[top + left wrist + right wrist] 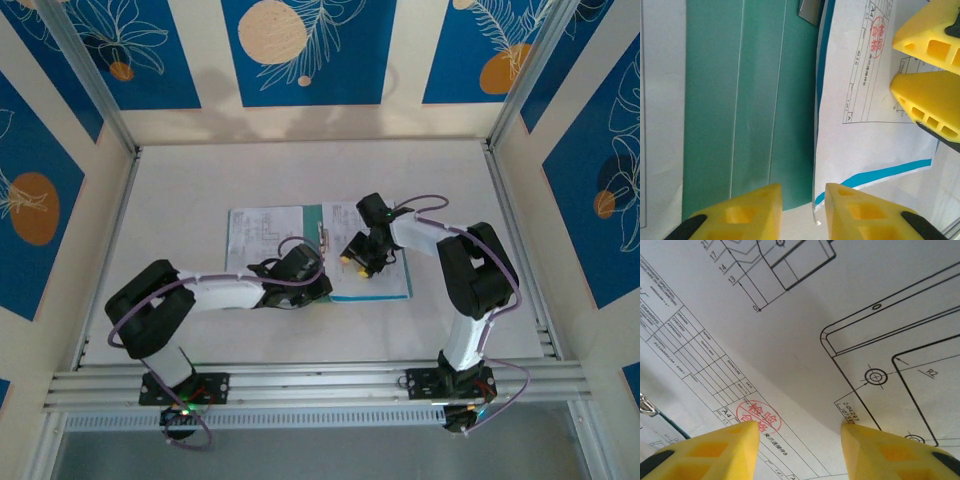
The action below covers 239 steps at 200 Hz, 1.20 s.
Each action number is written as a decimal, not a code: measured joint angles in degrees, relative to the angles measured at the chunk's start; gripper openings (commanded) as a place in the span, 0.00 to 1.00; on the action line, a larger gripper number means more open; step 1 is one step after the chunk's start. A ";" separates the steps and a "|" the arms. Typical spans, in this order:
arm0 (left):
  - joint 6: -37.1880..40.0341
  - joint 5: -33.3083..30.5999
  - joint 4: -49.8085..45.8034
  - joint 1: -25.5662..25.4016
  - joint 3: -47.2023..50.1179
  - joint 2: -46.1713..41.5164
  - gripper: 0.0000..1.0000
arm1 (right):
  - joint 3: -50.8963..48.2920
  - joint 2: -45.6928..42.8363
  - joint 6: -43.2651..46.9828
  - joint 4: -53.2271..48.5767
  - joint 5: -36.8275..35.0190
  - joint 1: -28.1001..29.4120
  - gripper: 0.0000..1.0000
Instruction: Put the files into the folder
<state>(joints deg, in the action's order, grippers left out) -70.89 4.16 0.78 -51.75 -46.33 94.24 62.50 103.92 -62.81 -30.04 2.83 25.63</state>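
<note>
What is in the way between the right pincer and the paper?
Nothing I can see. The right pincer hangs open close over the white printed sheet, with only bare paper between its fingers. That sheet lies on the green folder.

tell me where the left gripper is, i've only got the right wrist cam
Observer: In the top view the left gripper is at the near edge of the open folder, by its middle fold.
Operator: is it holding anything
Observer: No. Its own wrist view shows its jaws open above the folder's near edge, gripping nothing.
Operator: anything under the sheet i'm looking at
Observer: Yes. In the left wrist view a light-blue sheet shows as a strip from under the white drawing sheet.
</note>
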 measured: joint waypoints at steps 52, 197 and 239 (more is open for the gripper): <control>0.33 0.07 -0.13 0.00 -0.37 0.04 0.34 | -0.55 -0.61 1.27 -0.22 -0.35 -0.35 0.49; 0.31 1.36 0.46 -0.26 -3.50 5.35 0.28 | -2.56 -2.25 1.31 -0.11 -1.07 0.02 0.49; 0.35 1.38 0.48 -0.28 -4.00 5.79 0.20 | -2.51 -2.12 1.29 0.07 -0.85 0.52 0.49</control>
<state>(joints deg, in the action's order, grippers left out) -70.54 5.54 1.26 -52.03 -50.33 100.03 59.99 101.80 -61.52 -29.98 1.98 26.15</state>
